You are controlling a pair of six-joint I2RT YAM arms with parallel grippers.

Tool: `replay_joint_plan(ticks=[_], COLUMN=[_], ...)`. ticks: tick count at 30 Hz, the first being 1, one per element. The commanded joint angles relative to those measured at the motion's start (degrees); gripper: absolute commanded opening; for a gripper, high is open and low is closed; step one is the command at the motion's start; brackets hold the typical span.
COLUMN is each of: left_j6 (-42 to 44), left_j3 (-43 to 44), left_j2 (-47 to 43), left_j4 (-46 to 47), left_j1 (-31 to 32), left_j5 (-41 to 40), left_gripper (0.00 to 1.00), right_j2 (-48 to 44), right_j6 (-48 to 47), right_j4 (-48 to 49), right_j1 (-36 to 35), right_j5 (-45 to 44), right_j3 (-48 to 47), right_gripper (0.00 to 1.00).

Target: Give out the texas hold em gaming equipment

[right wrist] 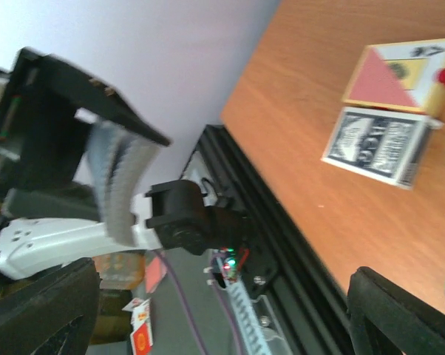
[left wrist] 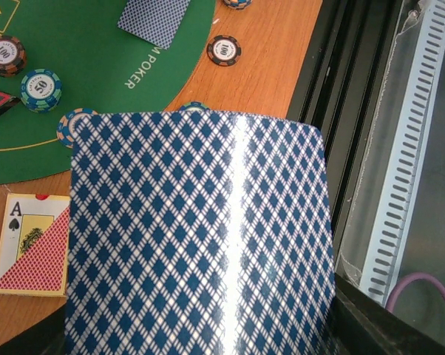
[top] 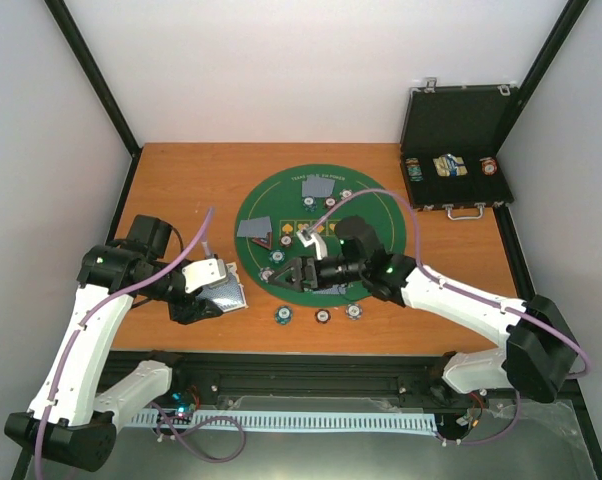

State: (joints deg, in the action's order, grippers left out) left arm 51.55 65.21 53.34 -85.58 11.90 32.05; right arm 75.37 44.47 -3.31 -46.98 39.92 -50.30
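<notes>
Left wrist, not top external: ace-marked box (left wrist: 30, 248) beside blue-backed cards (left wrist: 200, 237).

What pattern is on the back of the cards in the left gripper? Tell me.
The cards have a blue-and-white diamond lattice back, clearest in the left wrist view.

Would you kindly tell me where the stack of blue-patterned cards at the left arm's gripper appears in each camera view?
Top external: the card stack sits at lower left, just off the green mat's left edge.
Left wrist: it fills the lower centre of the picture.
Right wrist: blurred, at centre-left, seen nearly edge-on.
Shared landmark: the black rail along the table's near edge.
</notes>
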Motion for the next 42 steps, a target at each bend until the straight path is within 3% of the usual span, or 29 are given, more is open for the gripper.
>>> replay_joint_plan(ticks=[1,20,35,42], left_j6=[-0.9,-0.5,1.4,1.4], left_j3=[1.5,2.4,3.4,4.4], left_j2=[-0.8,-0.7,-1.2,-1.4], left_j4=[-0.9,-1.4,-2.9,-3.5], left_j1=[0.0,0.0,0.0,0.0], left_j5=[1.6,2.4,3.3,3.3], left_gripper=[0.11,0.12,0.11,0.11], right_j2=[0.7,15.5,22.9,21.5], right_j6=[5.5,8.5,13.0,12.7], right_j4=[9.8,14.3,18.2,17.3], right_j1=[-5.0,-13.3,-13.1,-10.1], right_j5=[-1.3,1.4,4.3,5.1], right_j3=[-0.6,-13.2,-16.4,-11.4], right_gripper=[0.9,0.85,0.78,0.72])
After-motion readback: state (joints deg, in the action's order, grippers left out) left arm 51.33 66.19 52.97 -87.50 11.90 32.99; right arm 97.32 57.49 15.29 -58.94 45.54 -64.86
